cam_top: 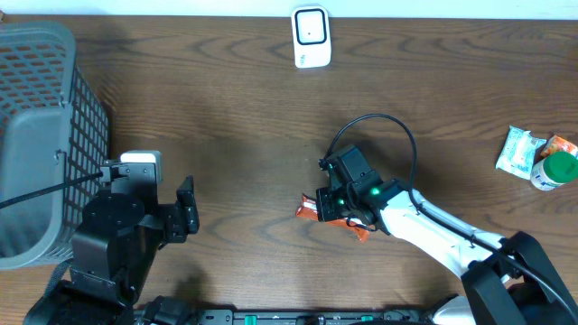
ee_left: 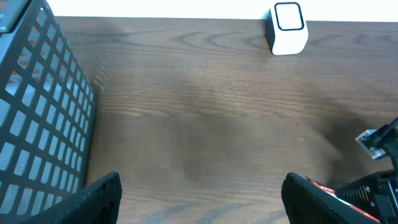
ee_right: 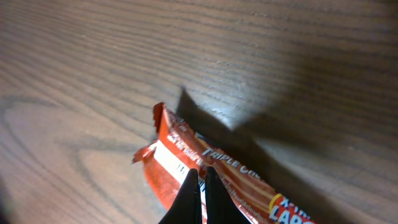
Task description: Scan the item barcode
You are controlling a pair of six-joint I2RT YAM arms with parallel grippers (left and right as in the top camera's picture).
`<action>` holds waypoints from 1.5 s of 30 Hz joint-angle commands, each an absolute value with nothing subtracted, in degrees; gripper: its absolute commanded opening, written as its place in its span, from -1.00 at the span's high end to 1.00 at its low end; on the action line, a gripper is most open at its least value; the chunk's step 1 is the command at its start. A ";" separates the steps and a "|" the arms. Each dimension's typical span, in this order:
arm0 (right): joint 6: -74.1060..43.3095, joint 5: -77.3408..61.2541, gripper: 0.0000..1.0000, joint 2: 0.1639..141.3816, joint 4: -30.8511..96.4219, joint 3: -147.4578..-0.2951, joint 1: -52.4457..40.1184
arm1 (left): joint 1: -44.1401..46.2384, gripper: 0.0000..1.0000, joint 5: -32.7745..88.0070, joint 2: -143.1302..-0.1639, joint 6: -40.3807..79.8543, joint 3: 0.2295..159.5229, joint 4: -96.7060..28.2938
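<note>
The item is an orange-red snack bar wrapper (cam_top: 310, 210) (ee_right: 224, 165) with white print, near the table's middle. My right gripper (cam_top: 338, 209) (ee_right: 201, 175) is shut on it, fingertips pinched on the wrapper's edge beside a white strip with small dark bars. A shadow lies on the wood under the wrapper. The white scanner (cam_top: 311, 37) (ee_left: 287, 28) stands at the table's far edge. My left gripper (cam_top: 187, 217) (ee_left: 202, 199) is open over bare wood at the front left, holding nothing. A red tip of the wrapper (ee_left: 320, 185) shows past its right finger.
A grey mesh basket (cam_top: 41, 135) (ee_left: 37, 124) fills the left side. At the far right lie a white-green packet (cam_top: 518, 150), a green-lidded tub (cam_top: 554, 170) and an orange packet (cam_top: 564, 143). A black cable (cam_top: 388, 122) loops behind the right wrist.
</note>
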State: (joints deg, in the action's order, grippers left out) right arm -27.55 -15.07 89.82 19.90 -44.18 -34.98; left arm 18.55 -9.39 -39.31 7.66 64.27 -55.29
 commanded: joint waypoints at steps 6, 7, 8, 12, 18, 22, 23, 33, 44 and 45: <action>-28.71 -16.12 0.97 88.09 22.63 -45.15 -38.54 | 18.57 -0.65 -9.89 -39.22 7.53 65.10 -55.29; -28.71 -15.20 0.99 88.12 23.29 -45.10 -38.85 | 18.57 -0.65 -9.91 -39.22 7.53 65.10 -55.29; -29.04 -13.04 0.97 88.14 24.36 -45.06 -39.20 | 18.57 -0.65 -9.91 -39.22 7.53 65.10 -55.29; -33.80 -1.26 0.97 88.20 27.51 -44.25 -40.07 | 18.57 -0.65 -9.91 -39.22 7.53 65.10 -55.29; -33.58 -0.82 0.97 87.15 26.02 -44.51 -40.23 | 18.57 -0.65 -9.91 -39.22 7.53 65.10 -55.29; -33.61 -6.83 0.98 80.88 28.77 -47.79 -40.05 | 18.57 -0.65 -9.91 -39.22 7.53 65.10 -55.29; -33.58 -8.12 0.97 78.74 29.93 -48.77 -39.77 | 18.57 -0.65 -9.91 -39.22 7.53 65.10 -55.29; -8.82 -23.18 -0.98 67.48 48.47 -50.06 -23.70 | 18.57 -0.65 -9.91 -39.22 7.53 65.10 -55.29; 8.43 -25.61 -0.98 78.24 45.23 -49.74 -15.42 | 18.57 -0.65 -9.91 -39.22 7.53 65.10 -55.29; 9.37 -25.52 -0.93 79.70 45.21 -49.71 -15.42 | 18.57 -0.65 -9.91 -39.22 7.53 65.10 -55.29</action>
State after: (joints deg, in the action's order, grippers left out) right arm 4.23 -23.44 76.88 45.28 -50.22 -15.55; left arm 18.55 -9.39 -39.31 7.66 64.27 -55.31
